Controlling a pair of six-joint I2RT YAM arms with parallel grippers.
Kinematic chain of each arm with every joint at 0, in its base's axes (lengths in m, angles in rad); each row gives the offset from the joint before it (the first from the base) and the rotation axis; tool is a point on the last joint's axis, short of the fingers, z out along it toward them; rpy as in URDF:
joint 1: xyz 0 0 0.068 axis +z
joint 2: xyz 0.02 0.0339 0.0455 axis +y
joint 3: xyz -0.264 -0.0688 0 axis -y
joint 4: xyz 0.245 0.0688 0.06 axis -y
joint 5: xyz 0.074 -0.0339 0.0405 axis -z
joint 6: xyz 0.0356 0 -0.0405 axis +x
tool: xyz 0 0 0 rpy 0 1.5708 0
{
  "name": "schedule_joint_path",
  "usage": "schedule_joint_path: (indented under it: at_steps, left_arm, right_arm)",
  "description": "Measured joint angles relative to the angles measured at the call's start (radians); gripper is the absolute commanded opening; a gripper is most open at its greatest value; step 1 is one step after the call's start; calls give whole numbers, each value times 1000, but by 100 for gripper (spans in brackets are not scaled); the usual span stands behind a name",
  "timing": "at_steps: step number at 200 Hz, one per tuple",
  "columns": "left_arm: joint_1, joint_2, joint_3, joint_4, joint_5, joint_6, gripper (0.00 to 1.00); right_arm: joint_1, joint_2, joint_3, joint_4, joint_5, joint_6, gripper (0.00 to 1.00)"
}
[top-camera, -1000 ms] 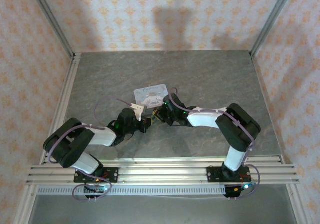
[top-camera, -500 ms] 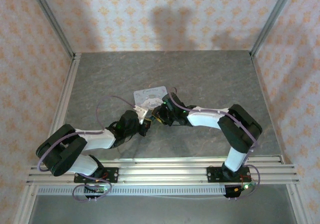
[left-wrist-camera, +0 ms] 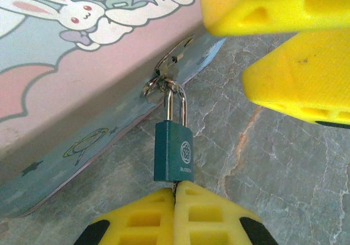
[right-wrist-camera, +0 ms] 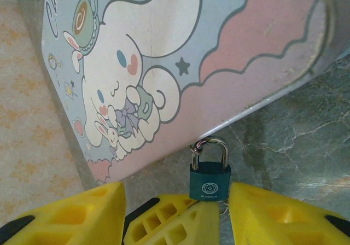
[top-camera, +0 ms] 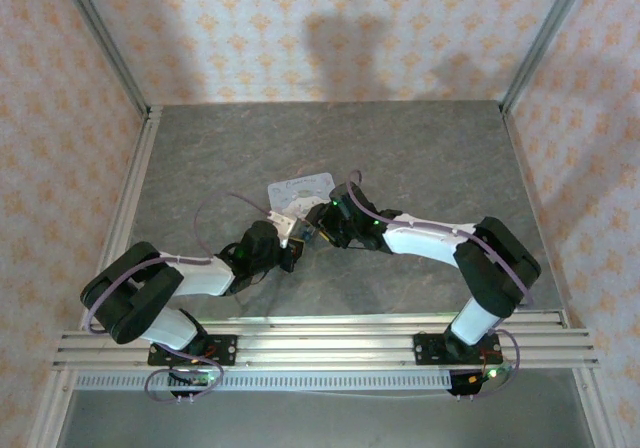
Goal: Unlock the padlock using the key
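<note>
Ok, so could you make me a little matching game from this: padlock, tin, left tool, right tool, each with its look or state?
Things:
1. padlock
2. tin
3. left tool
4. right tool

Looks or states:
A. yellow fingers apart
B. teal, hanging by its shackle from a ring on the tin's edge
C. yellow fingers pressed together just under the padlock
D. cartoon lid in pink and pale blue

Pairs: 1-B, 2-D, 3-C, 4-A.

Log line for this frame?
left gripper: shut, tips at padlock base | right gripper: open, near padlock | shackle: closed through tin hasp
</note>
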Motion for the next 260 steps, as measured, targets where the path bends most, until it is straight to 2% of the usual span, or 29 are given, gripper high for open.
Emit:
schedule_joint_path:
  at_steps: [35,96,169,260]
  left_arm:
    - [0,-13,-10,3,-2,7,0]
    - [4,-178,-17,-75,-27,80,0]
    - [4,-132,-17,-90,-33,88,0]
    - [4,-118,-15,-80,-26,92,0]
  right_arm:
    - [5,21,0,8,-1,0,51]
    - [11,42,-5,17,0,1,51]
    - [11,45,-5,17,-10,0,51]
    - [23,114,25,44,-63,16,43]
